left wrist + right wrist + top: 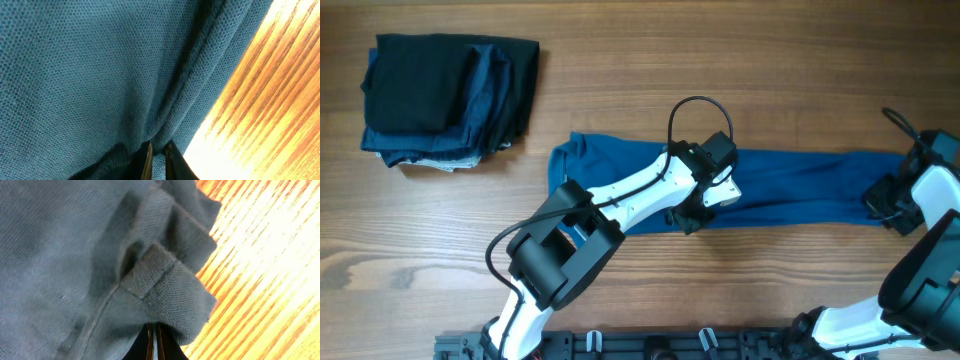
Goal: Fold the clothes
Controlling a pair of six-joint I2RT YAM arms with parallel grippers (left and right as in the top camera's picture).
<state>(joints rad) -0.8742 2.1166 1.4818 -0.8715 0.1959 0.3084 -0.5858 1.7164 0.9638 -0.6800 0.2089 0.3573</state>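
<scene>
Both grippers pinch the blue polo shirt (800,185): the left gripper (692,216) nips its near edge about midway along, and the right gripper (883,205) is clamped on its 3 o'clock end. The shirt lies flat on the table (720,60) as a narrow band with its long axis running 9 to 3 o'clock; which end holds the collar I cannot tell. A dark folded stack (440,100) sits apart at 10 o'clock.

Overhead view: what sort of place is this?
Likely a robot test bench, not a laundry: a left arm and a right arm at a wooden table, a blue shirt stretched between them, folded dark clothes set aside.
</scene>
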